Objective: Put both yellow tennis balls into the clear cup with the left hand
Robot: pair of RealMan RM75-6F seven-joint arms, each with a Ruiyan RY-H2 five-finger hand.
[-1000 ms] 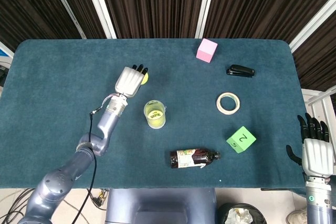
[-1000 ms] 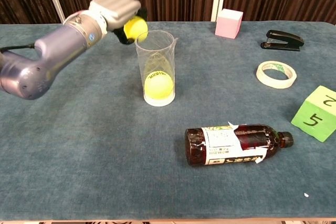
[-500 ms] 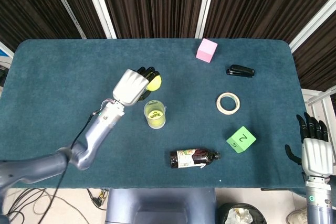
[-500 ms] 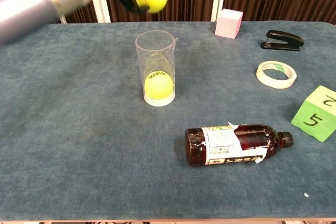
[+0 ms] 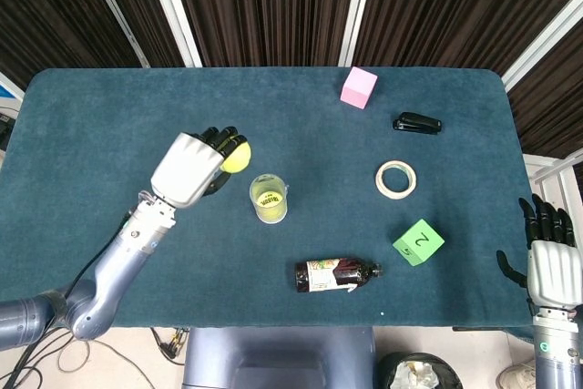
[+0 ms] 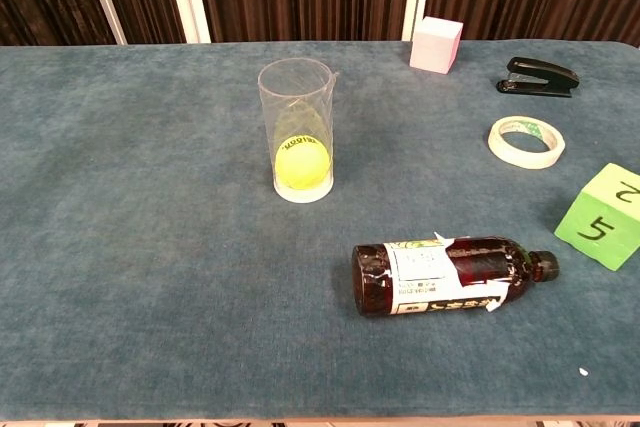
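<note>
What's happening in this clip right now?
The left hand holds a yellow tennis ball raised above the table, left of the clear cup. The other tennis ball already sits at the bottom of the cup. The right hand waits off the table's right edge, holding nothing.

The counter (image 5: 109,97) is covered in deep teal cloth. Both tennis balls are yellow: one (image 6: 301,163) inside the clear cup (image 6: 296,97), one (image 5: 237,158) in the silver-grey left robot hand (image 5: 191,168) (its fingers black). Near the far edge sits a pink cube (image 5: 358,87); a green cube (image 5: 418,241) bears a black "2".
</note>
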